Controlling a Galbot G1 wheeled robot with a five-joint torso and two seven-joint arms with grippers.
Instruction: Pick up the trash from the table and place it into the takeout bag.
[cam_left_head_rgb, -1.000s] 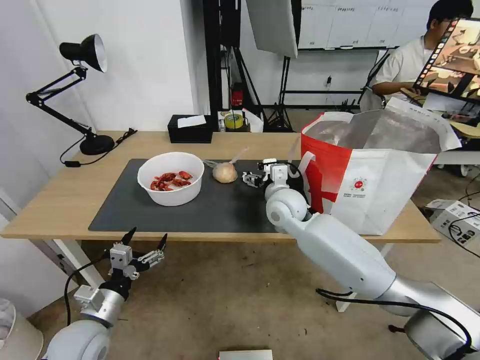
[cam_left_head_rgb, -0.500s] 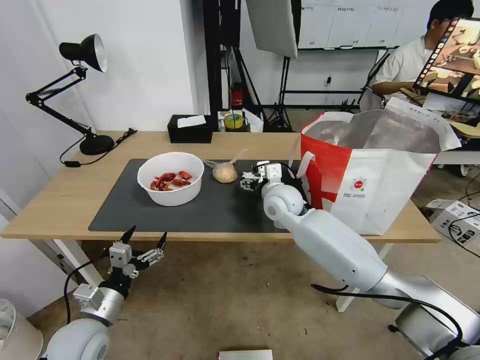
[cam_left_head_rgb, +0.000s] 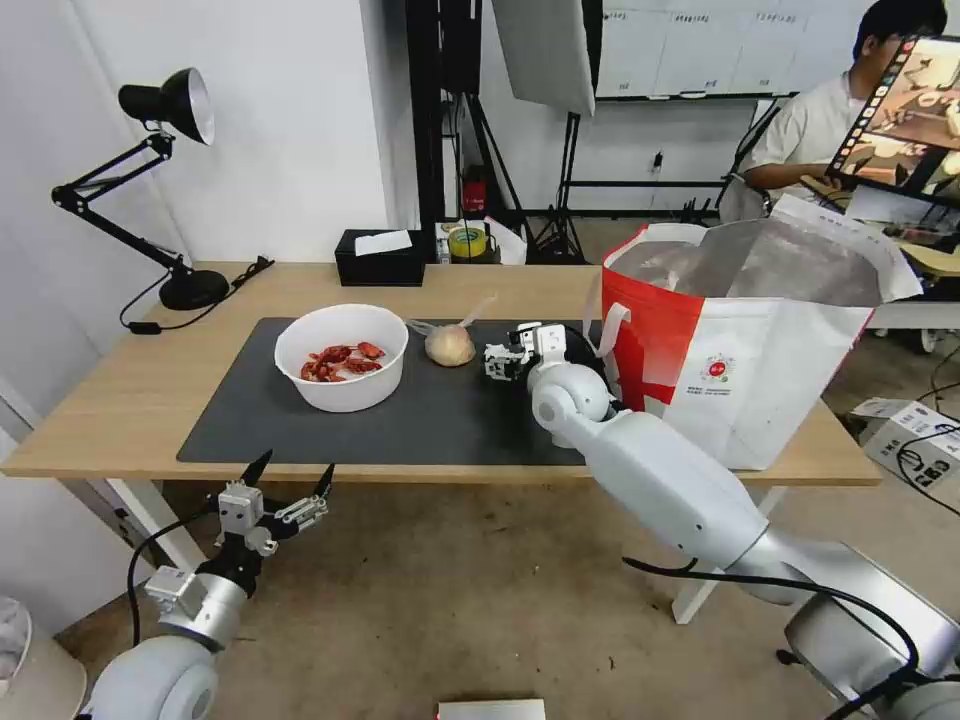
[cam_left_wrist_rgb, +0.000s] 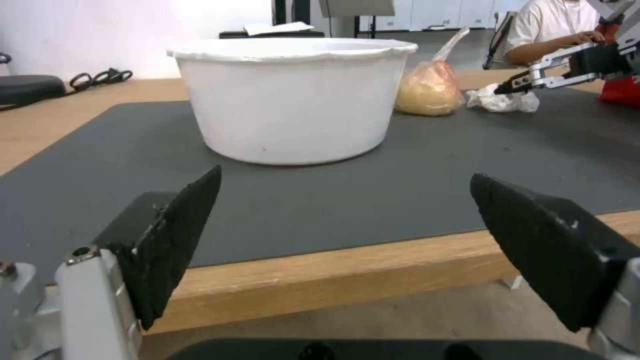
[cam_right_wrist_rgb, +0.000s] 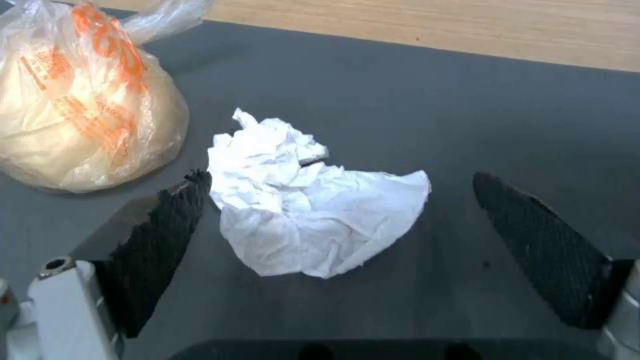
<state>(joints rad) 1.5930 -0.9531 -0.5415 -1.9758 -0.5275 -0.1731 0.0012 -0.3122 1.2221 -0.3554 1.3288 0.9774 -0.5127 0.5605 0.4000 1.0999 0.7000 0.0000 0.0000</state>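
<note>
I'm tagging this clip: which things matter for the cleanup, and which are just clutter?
Job:
- white round bowl of red shells
- knotted clear bag with beige lump
- crumpled white tissue, between the open right gripper fingers
- red-and-white takeout bag

Clutter:
- black desk lamp
- black tissue box
</note>
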